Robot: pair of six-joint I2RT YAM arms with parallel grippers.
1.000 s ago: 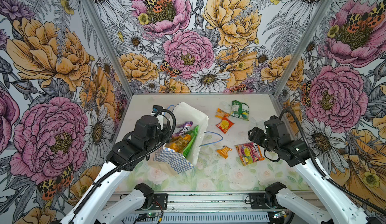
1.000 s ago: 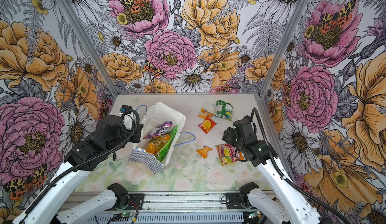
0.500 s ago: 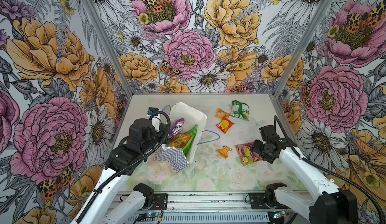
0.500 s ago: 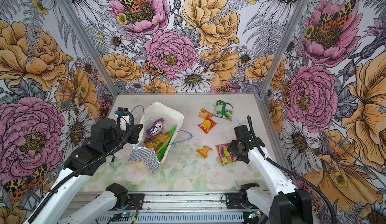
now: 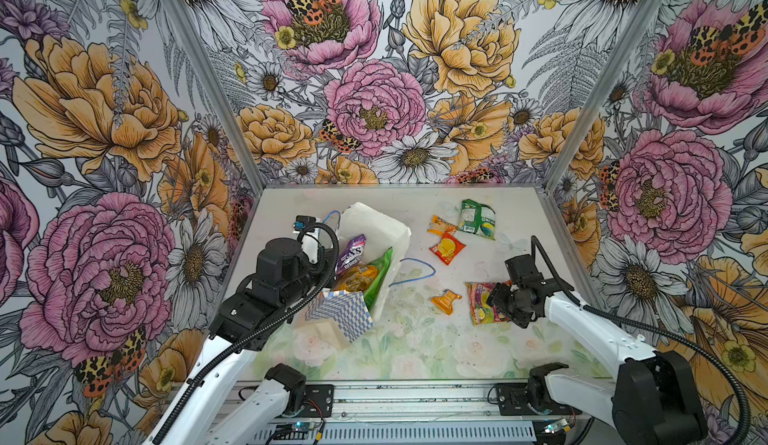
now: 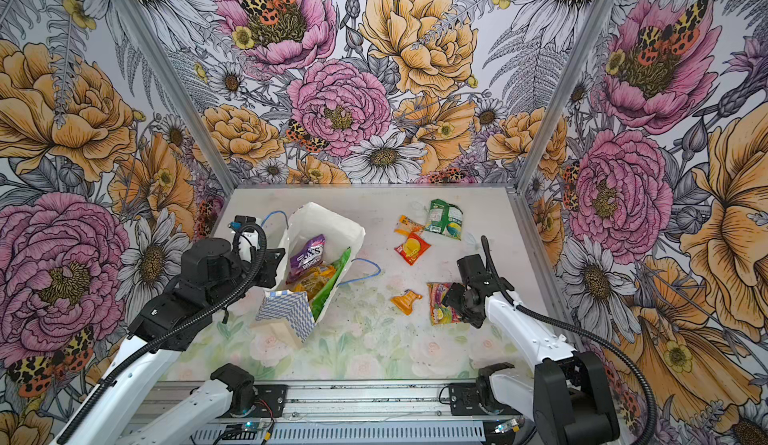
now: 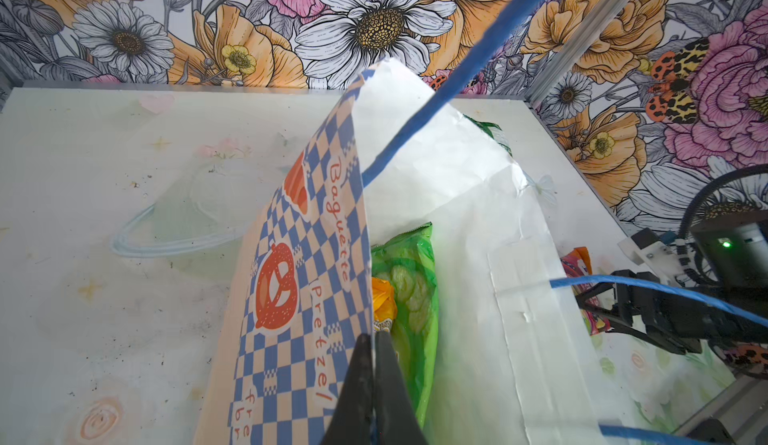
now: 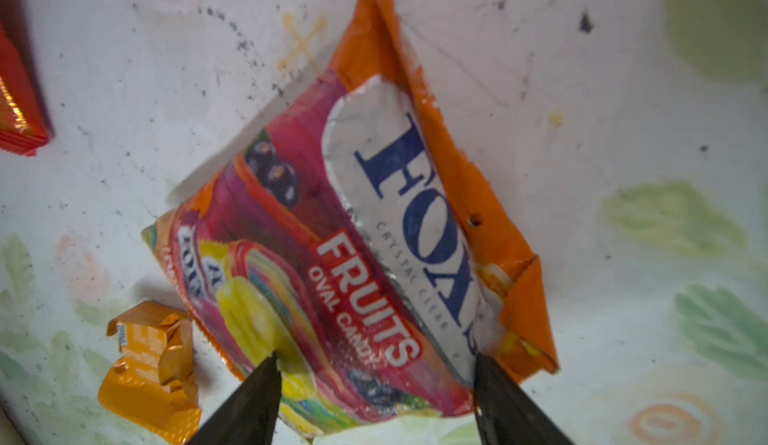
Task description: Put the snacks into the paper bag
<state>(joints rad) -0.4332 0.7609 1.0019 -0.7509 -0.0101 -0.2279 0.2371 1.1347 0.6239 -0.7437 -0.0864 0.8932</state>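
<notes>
My right pincer [image 8: 374, 360] has come down low over the red-pink crinkly fruit candy packet [image 8: 353, 235]. It is wide open, with its tips over the packet's end, and holds nothing yet. The packet lies flat on the bench [image 8: 623, 90], well apart from the white paper bag with blue checks [image 5: 376, 231]. My left pincer [image 7: 372, 339] is shut tight on the bag's rim and holds it open. I think the grab comes next.

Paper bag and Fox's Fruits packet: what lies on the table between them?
A small crumpled orange sachet and a blue cord handle lie there; both top views show them.
</notes>
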